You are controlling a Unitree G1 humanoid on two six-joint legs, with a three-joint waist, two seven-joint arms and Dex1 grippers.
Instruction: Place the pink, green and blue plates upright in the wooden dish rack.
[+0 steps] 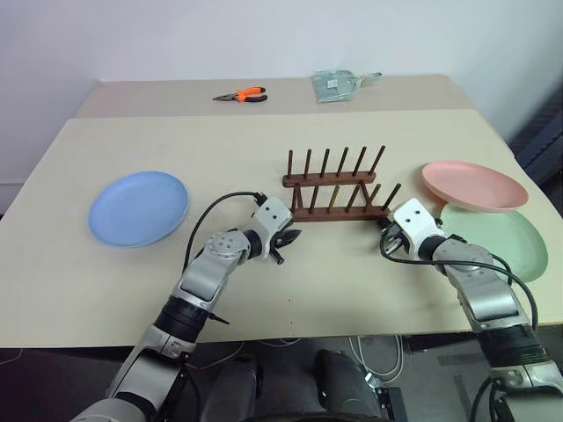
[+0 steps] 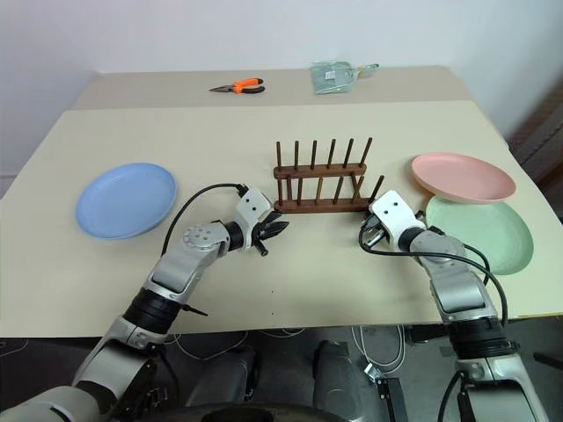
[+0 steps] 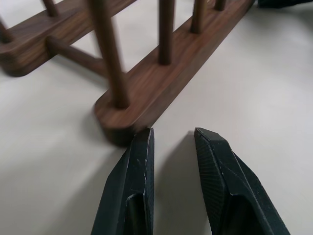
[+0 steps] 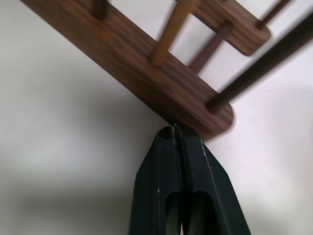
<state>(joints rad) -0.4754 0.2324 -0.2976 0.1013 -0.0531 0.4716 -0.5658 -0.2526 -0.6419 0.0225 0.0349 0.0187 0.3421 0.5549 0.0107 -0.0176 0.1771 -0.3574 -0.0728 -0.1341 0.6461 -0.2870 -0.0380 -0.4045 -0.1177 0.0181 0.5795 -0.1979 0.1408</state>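
left eye view: a beige counter (image 1: pixel 352 290) carries a wooden dish rack (image 1: pixel 337 188) at its middle, its pegs all bare. none of the three plates is in it yet, so the whole task seems left to do. the blue plate (image 1: pixel 138 207) lies flat well to the left of the rack. the pink plate (image 1: pixel 473 185) lies to the right of the rack, its edge overlapping the green plate (image 1: pixel 497 242) nearer the robot. the left hand (image 1: pixel 286 242) hovers just at the rack's left end, fingers a little apart and holding nothing. the right hand (image 1: pixel 384 243) sits at the rack's right end, fingers pressed together on nothing, tip seemingly touching the near rail. both hands look set to steady or shift the rack.
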